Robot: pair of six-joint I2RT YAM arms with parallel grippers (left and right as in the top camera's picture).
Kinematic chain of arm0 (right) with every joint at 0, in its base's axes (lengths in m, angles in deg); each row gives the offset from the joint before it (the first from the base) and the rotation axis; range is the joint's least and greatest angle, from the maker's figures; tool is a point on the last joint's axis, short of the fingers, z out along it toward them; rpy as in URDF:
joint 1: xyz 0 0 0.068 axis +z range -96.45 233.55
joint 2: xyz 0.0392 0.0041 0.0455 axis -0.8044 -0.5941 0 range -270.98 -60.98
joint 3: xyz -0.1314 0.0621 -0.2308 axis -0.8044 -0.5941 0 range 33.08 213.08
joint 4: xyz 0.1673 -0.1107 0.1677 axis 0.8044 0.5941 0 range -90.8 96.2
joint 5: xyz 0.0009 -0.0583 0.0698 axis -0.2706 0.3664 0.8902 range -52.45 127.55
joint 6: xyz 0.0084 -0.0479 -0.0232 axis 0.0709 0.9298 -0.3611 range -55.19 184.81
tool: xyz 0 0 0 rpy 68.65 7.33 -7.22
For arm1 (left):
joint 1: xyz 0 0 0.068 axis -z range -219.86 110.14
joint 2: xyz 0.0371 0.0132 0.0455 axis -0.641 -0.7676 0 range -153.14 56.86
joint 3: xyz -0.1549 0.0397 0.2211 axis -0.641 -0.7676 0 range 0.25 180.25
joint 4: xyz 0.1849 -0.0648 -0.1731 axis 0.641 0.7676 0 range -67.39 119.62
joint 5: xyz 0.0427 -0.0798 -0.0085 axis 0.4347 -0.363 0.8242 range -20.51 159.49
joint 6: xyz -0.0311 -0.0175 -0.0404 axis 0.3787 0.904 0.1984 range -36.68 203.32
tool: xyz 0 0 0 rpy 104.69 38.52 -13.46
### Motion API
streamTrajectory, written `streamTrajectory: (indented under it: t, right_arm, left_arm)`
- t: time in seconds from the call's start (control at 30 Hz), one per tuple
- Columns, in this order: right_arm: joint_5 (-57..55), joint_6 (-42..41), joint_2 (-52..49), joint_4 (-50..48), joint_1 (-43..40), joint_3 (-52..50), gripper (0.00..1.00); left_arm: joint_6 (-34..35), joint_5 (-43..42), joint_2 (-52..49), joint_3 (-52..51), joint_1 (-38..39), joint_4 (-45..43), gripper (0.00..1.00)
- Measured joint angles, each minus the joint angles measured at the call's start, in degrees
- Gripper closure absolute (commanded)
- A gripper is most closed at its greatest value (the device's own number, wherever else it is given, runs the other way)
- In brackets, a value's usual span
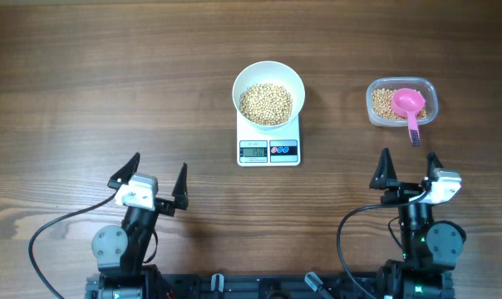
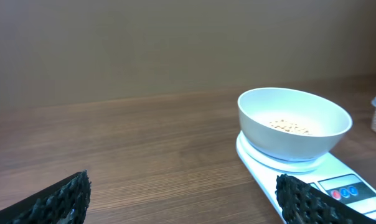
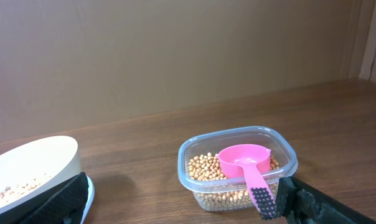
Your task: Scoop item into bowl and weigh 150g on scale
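Sitting on the scale, bowl of beans — display edge pointing nearward

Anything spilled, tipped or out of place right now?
Nothing stands out. The bowl sits level on the scale with beans inside; the pink scoop rests in the clear tub, handle over its rim. No loose beans outside them.
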Motion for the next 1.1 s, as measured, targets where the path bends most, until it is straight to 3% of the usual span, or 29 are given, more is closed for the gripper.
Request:
streamTrajectory:
  t: [0.37, 1.1]
  right_arm:
    - [0.0, 0.0, 0.0, 0.0, 0.0, 0.0, 0.00]
    - [0.0, 0.0, 0.0, 0.0, 0.0, 0.0, 0.00]
  left_arm:
    - [6.4, 11.5, 0.0, 0.0, 0.2, 1.1, 0.00]
    - [4.3, 12.9, 0.0, 0.0, 1.3, 1.2, 0.00]
